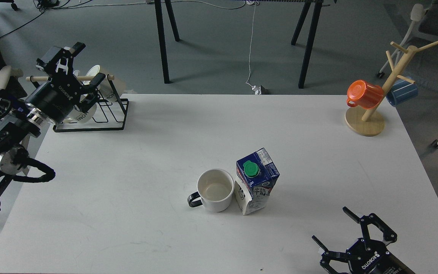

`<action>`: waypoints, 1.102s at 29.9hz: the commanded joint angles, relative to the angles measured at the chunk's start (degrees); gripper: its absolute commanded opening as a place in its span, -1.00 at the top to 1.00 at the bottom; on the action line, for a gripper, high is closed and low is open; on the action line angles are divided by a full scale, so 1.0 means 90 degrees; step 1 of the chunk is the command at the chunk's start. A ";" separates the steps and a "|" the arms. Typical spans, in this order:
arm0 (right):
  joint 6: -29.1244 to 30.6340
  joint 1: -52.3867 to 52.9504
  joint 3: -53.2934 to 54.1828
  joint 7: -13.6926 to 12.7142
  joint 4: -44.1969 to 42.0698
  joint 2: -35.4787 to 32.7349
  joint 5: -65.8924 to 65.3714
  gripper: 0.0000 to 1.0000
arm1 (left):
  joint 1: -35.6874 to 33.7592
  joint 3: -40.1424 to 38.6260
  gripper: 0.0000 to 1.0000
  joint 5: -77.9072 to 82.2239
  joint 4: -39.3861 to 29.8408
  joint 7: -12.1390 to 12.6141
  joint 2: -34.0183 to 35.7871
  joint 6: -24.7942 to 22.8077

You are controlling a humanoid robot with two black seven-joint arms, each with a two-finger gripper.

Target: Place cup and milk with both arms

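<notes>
The cup, a squat white mug with a black loop handle pointing left, stands upright on the white table near the front middle. The milk, a blue and white carton with a green cap, stands upright right beside it, touching or nearly touching its right side. My right gripper is open and empty at the bottom right, well clear of the carton. My left gripper is open and empty at the far left, over the black mug rack.
A black wire rack with cream "HOME" mugs stands at the table's back left corner. A wooden mug tree holding an orange cup and a blue cup stands at the back right. Table legs and a cable lie beyond the far edge.
</notes>
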 commanded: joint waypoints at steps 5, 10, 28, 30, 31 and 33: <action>0.0000 0.0103 0.1649 0.0076 -0.0429 -0.0594 0.0714 -0.95 | 0.0062 -0.0009 -0.91 -0.0008 -0.0010 0.0000 0.0001 0.0000; 0.0000 0.1039 0.1661 0.0076 -0.1054 -0.0974 0.1778 -0.93 | 0.0081 -0.0019 -0.90 -0.0018 -0.0020 0.0000 0.0001 0.0000; 0.0000 0.4977 -0.0615 0.0076 -0.2295 -0.0136 0.2376 -0.94 | 0.0062 -0.0331 -0.91 -0.0086 -0.0039 0.0000 0.0255 0.0000; 0.0000 0.4986 -0.0547 0.0076 -0.2305 -0.0116 0.2376 -0.94 | 0.0062 -0.0331 -0.91 -0.0086 -0.0088 0.0000 0.0323 0.0000; 0.0000 0.4987 -0.0527 0.0076 -0.2315 -0.0116 0.2376 -0.94 | 0.0071 -0.0331 -0.91 -0.0086 -0.0107 0.0000 0.0372 0.0000; 0.0000 0.5006 -0.0508 0.0076 -0.2363 -0.0116 0.2366 -0.94 | 0.0071 -0.0331 -0.91 -0.0086 -0.0108 0.0000 0.0440 0.0000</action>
